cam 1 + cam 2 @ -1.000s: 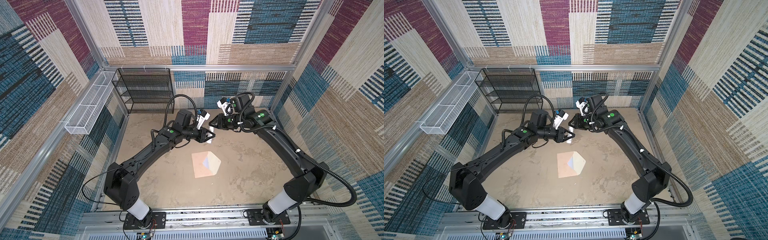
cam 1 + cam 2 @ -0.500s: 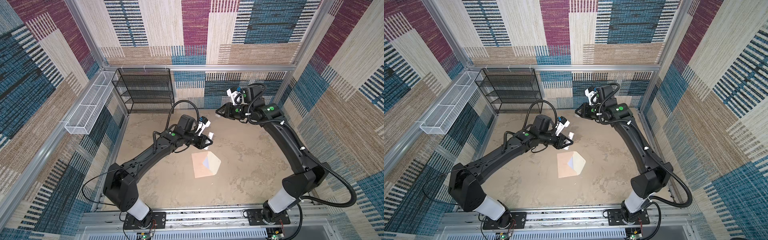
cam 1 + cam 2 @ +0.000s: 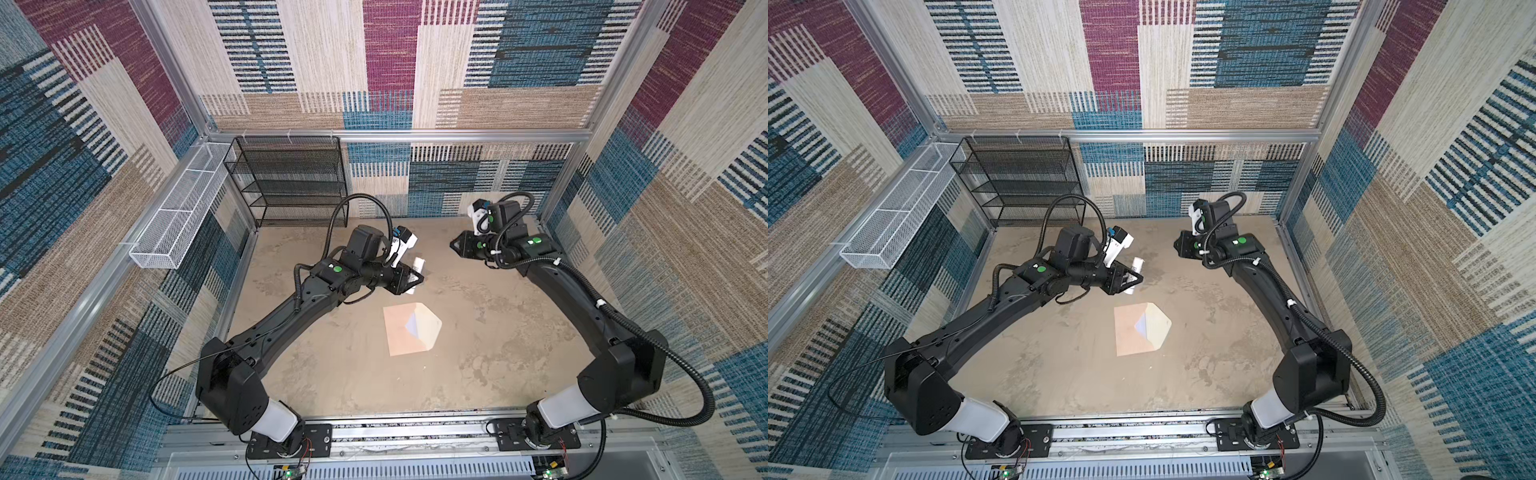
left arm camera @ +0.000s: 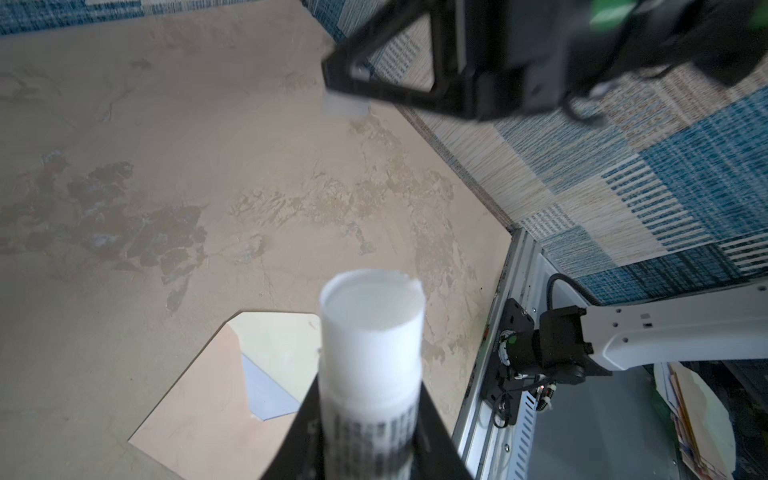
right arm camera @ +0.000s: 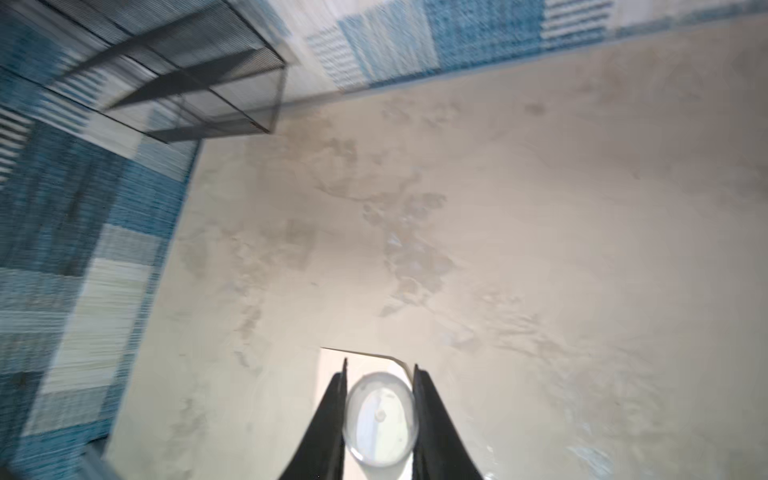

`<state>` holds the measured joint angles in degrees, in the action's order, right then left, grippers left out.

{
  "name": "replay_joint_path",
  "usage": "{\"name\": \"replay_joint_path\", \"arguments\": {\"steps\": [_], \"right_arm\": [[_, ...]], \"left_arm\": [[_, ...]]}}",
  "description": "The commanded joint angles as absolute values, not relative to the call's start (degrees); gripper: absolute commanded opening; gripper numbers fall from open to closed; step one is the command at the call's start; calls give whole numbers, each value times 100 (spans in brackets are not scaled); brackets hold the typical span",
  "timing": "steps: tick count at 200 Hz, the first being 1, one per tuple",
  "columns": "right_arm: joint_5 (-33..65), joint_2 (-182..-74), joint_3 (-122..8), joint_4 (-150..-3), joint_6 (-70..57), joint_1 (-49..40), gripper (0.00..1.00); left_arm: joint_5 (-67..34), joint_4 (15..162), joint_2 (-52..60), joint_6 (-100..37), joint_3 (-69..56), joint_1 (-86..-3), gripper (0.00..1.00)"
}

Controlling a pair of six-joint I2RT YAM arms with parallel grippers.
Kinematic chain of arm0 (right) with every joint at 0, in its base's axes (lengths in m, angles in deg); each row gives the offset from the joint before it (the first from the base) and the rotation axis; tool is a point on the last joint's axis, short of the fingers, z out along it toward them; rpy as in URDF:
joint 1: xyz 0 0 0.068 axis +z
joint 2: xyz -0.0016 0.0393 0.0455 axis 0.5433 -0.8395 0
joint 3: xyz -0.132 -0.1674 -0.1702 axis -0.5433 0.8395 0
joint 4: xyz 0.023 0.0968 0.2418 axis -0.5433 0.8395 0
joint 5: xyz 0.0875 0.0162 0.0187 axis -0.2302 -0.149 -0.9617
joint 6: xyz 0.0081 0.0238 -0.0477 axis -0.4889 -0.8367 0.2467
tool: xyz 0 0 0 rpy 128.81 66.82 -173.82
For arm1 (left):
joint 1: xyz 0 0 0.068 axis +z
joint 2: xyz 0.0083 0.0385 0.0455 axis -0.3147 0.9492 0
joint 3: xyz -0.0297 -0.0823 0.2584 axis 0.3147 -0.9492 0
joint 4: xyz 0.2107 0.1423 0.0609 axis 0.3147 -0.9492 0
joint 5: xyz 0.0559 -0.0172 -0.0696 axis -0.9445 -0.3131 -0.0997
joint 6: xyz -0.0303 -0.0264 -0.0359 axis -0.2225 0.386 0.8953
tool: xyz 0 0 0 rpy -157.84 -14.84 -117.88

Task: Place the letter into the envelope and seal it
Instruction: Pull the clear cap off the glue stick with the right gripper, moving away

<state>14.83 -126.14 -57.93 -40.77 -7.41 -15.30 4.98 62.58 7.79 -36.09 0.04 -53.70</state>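
roughly mid-table (image 3: 332, 374) the envelope (image 3: 399, 343) lies flat with its flap open to the right and a sliver of the letter (image 3: 414, 327) showing at its mouth, while the left gripper (image 3: 409, 279), just on its far side, pinches a white glue stick (image 4: 370, 353) and the right gripper (image 3: 456, 245), far right, pinches a clear cap (image 5: 380, 419).

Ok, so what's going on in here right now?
The left jaws grip a white glue stick, uncapped, above the table, while the right jaws hold a clear round cap, apparently the stick's, off to the right. The peach envelope lies flat on the table with its cream flap open; the pale sheet showing at its mouth looks like the letter, already inside. Sealing is not yet done.
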Motion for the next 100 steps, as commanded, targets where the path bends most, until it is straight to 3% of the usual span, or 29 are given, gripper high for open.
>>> {"name": "replay_joint_path", "arguments": {"steps": [1,51,100], "right_arm": [[2281,-12452,-4814,-5604,-593,-1567,1],[2815,-12784,-3568,-6641,-938,-1686,2],[3011,-13319,-3156,-6980,-1248,-1731,5]], "left_arm": [[682,6874,601,-3293,9,-5362,0],[666,7240,231,-3122,-189,-5367,0],[469,7259,-101,-3099,-311,-5362,0]]}}
